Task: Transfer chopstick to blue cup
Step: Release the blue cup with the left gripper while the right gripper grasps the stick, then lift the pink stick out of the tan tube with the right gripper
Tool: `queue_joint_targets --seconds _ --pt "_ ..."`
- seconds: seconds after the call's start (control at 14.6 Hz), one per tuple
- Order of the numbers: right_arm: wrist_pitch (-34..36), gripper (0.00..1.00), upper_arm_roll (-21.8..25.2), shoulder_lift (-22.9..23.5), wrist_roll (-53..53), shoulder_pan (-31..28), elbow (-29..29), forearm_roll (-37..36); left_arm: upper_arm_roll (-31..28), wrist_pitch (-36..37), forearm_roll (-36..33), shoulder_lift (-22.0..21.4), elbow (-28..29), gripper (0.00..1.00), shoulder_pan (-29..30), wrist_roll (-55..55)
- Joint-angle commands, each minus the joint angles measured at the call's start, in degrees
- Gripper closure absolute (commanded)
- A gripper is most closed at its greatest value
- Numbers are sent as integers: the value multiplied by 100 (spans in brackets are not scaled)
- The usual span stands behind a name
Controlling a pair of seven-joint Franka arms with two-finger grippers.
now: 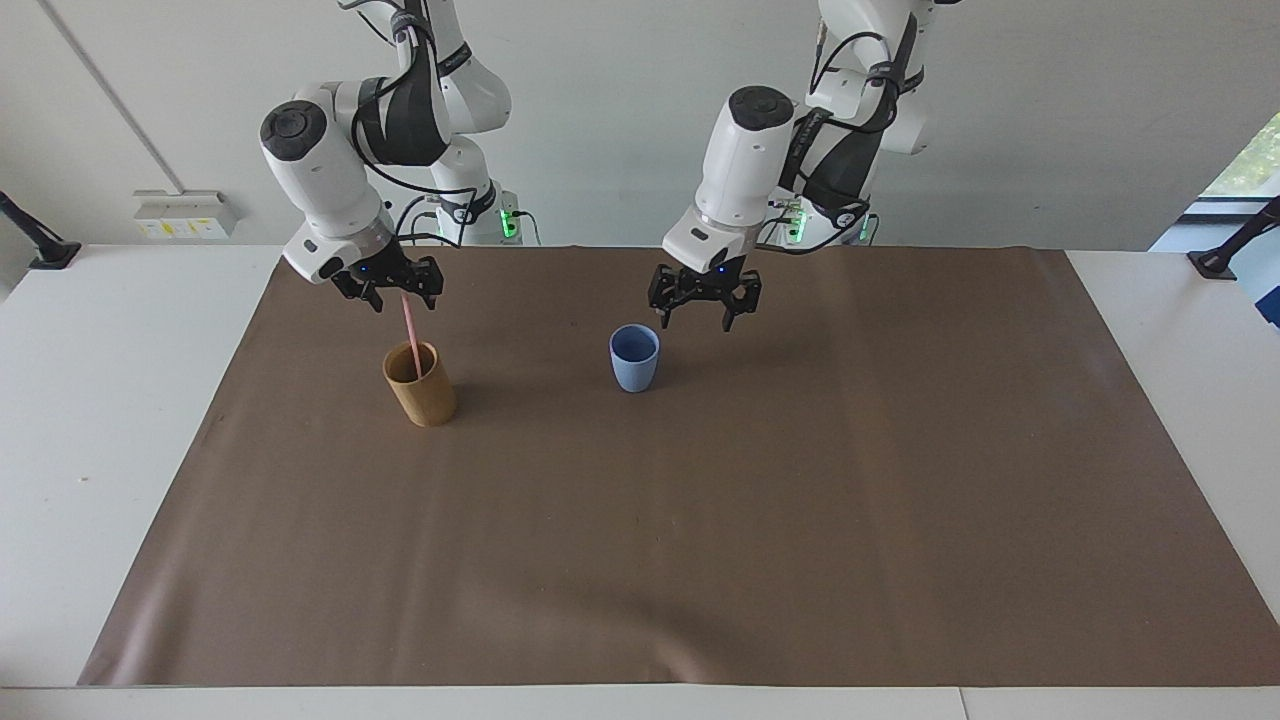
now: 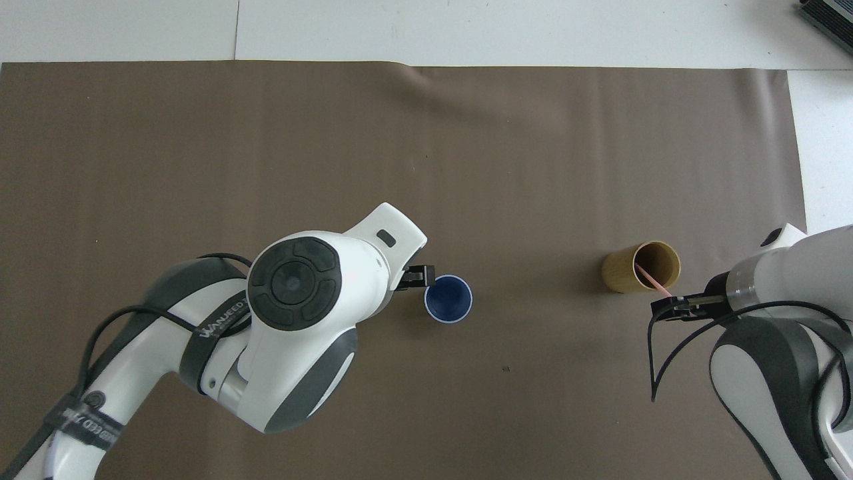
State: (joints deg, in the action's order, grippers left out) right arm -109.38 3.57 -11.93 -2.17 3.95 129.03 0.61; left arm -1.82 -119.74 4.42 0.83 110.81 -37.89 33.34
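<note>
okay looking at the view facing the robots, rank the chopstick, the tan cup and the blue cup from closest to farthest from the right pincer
From the right pincer, which is over the tan cup's end of the brown mat:
1. chopstick: its top end sits right at the pincer.
2. tan cup: just below, holding the chopstick.
3. blue cup: mid-mat, toward the left arm's end.

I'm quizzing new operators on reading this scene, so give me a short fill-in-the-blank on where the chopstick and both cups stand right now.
1. The chopstick stands with its lower end in the ____ cup.
2. The blue cup stands upright with ____ inside it.
3. The right gripper is at the chopstick's ____ end.
4. The left gripper hangs open in the air, touching ____ of the cups.

Missing words: tan; nothing; top; neither
</note>
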Motion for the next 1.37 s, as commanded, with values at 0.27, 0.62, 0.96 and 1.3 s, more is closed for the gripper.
queue_joint_targets --seconds 0.27,0.62,0.96,1.3 --pt "119 63 -14 -28 -399 -34 43 80 33 1294 -11 -821 -206 0 1915 -2364" --pt "400 100 -23 182 -346 -52 -343 89 41 2821 -64 -234 -2252 0 3119 -3781" --pt "803 100 -23 209 -328 -34 -642 98 -11 4001 -239 462 -3777 0 3324 -4177" --pt "1585 100 -49 174 -320 -26 -1178 106 33 4213 -240 68 -3349 0 3420 -4231"
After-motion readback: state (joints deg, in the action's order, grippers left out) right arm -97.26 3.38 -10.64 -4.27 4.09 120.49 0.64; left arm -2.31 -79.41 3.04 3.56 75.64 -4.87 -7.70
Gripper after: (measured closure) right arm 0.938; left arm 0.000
